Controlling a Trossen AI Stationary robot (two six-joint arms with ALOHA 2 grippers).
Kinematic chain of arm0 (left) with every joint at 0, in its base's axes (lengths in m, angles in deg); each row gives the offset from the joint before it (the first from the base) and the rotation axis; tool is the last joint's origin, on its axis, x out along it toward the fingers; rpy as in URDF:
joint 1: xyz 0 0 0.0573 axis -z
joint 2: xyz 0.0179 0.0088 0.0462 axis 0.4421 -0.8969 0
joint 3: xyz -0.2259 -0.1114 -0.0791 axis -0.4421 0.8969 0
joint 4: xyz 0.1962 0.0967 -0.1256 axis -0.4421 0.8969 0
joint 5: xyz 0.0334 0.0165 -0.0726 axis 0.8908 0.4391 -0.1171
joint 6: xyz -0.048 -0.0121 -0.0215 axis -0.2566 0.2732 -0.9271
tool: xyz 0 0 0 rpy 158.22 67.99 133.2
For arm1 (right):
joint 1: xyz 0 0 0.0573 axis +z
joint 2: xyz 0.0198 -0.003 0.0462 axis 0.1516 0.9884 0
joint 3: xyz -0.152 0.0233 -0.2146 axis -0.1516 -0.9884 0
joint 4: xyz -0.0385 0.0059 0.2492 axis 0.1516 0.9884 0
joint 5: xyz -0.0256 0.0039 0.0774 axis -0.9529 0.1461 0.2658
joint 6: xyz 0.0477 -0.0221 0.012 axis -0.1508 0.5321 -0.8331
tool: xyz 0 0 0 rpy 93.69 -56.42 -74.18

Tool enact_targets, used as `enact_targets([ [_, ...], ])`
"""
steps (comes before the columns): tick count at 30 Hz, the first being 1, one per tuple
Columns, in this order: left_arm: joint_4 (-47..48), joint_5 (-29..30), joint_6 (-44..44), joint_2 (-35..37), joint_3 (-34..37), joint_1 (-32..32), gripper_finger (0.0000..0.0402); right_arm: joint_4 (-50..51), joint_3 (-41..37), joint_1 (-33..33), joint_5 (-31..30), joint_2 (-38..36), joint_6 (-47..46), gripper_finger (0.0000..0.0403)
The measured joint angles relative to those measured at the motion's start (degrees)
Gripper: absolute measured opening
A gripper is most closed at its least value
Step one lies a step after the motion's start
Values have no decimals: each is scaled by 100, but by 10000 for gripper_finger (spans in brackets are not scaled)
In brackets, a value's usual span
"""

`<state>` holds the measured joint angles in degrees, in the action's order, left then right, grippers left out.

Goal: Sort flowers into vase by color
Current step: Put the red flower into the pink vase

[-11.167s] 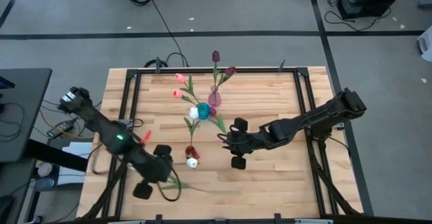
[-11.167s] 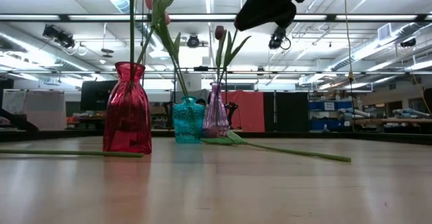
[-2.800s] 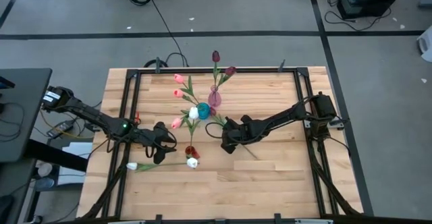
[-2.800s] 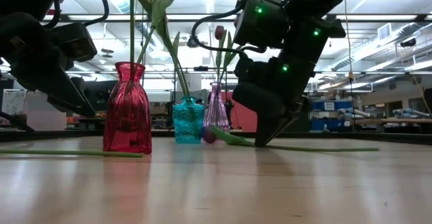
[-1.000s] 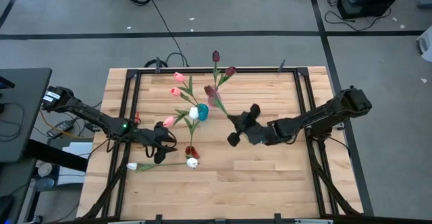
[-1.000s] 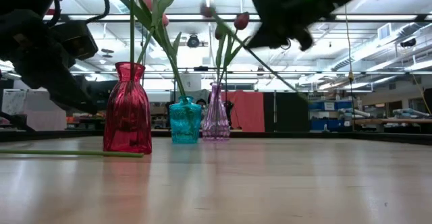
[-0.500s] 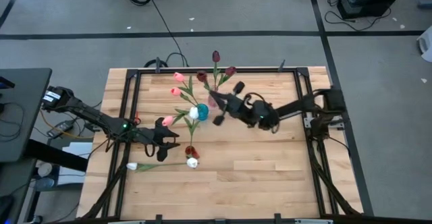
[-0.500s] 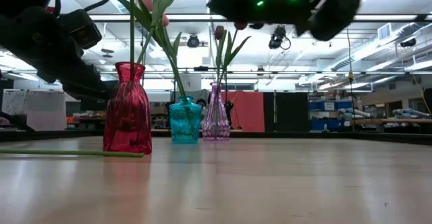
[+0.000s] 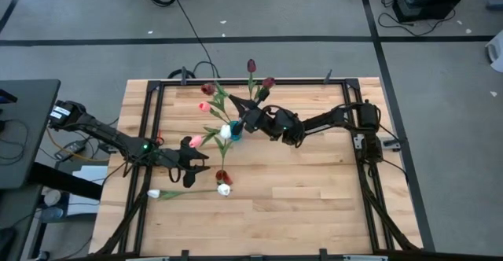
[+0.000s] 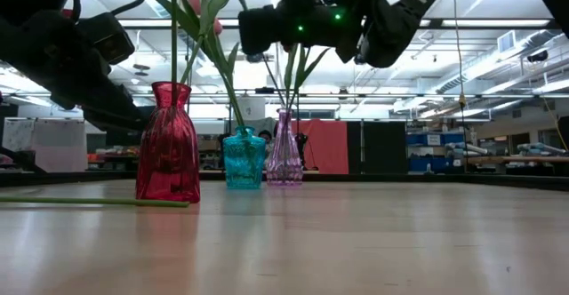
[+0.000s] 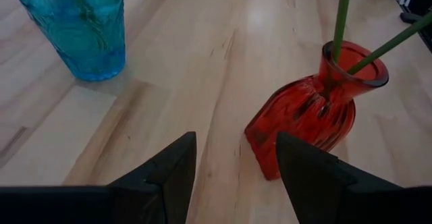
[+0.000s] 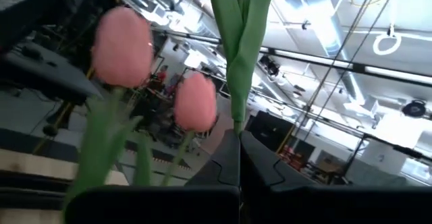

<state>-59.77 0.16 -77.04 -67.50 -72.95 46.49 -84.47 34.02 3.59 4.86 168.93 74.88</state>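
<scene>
The right gripper (image 9: 250,118) hangs above the vases, its fingers clamped on the green stem of a maroon tulip (image 9: 208,89). The head leans out toward the pink tulips (image 9: 204,106), well off the purple vase (image 10: 284,148) where the other maroon heads stand. The risk is that the stem end misses that narrow mouth or drops into the blue vase (image 10: 244,157) just beside it, mixing colours; the long stem could also snag neighbouring leaves or tip a vase. The left gripper (image 11: 231,158), fingers spread apart, hovers near the red vase (image 11: 314,106) with a pink tulip (image 9: 196,141) at its tip; whether it holds it I cannot tell. A white tulip (image 9: 155,193) lies flat on the desk (image 9: 314,206), unsorted. The tulips have thin stems and small heads.
</scene>
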Motion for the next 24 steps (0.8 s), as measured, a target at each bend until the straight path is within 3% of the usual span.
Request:
enact_targets([
  [11,41,-9,-4,0,0,0,209,101,-68,-246,-74,-13,-465,5],
  [18,66,-213,-4,0,0,0,209,366,-68,-157,-1289,-13,-823,9],
  [24,66,-396,-17,0,-2,0,209,429,-68,169,-2075,-13,-305,26],
])
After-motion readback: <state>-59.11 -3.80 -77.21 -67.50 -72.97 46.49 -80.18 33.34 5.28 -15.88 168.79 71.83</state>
